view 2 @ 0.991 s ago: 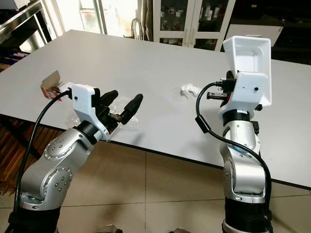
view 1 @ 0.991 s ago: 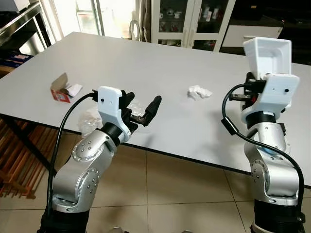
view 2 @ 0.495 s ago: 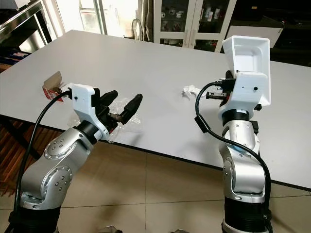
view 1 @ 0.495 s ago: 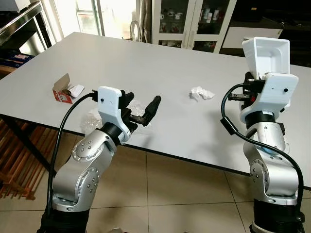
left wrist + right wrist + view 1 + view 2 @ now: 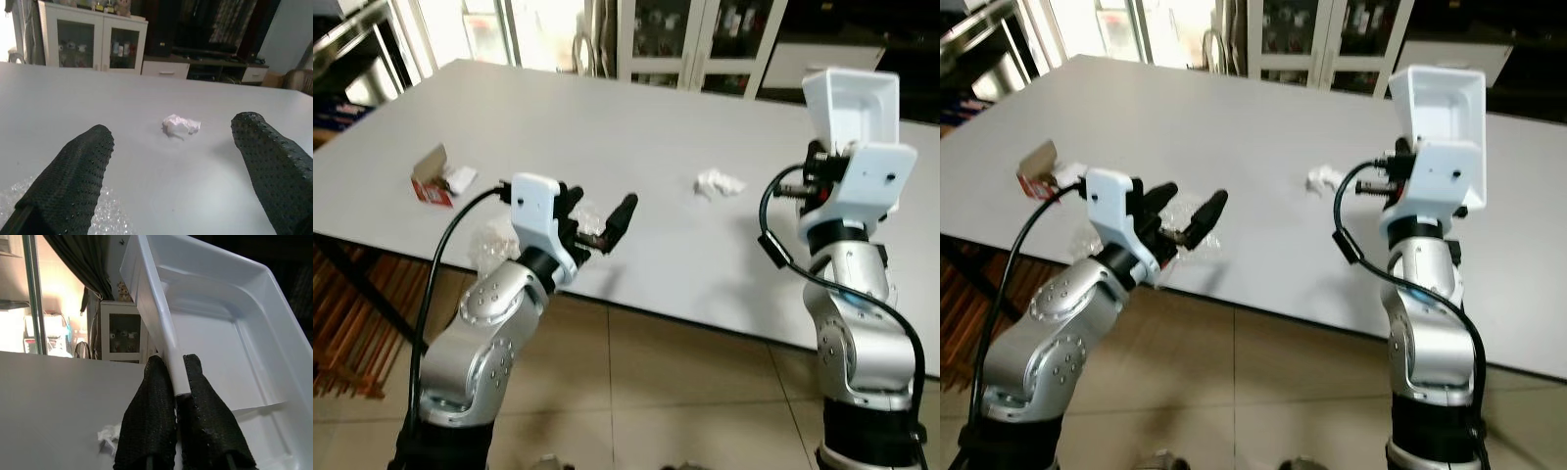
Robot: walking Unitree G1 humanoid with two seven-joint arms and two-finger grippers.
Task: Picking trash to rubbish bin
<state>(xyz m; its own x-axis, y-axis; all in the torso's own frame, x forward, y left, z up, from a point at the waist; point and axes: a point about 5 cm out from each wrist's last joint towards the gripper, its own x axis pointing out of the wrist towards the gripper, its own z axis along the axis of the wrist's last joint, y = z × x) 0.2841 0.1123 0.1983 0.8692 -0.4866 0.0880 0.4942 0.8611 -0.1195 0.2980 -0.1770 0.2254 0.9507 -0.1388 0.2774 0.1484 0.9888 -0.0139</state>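
Observation:
A crumpled white tissue (image 5: 718, 183) lies mid-table; the left wrist view has this tissue (image 5: 180, 125) a way beyond the fingers. My left gripper (image 5: 599, 210) hovers open over the table's near edge, nothing between its fingers. Clear crinkled plastic wrap (image 5: 492, 241) lies just under and beside it. A small red and brown carton with white paper (image 5: 436, 177) sits further left. My right gripper (image 5: 172, 378) is shut on the rim of a white plastic tray (image 5: 851, 101), held upright above the table's right side.
The grey table (image 5: 607, 127) has its near edge (image 5: 705, 318) running across in front of me, with tiled floor below. Glass-door cabinets (image 5: 700, 39) stand behind the table. A wooden rack (image 5: 342, 313) sits under the table's left end.
The whole picture has shifted a little and gone slightly blurred, so the camera moved. Both arms keep the same pose, and the trash lies where it was.

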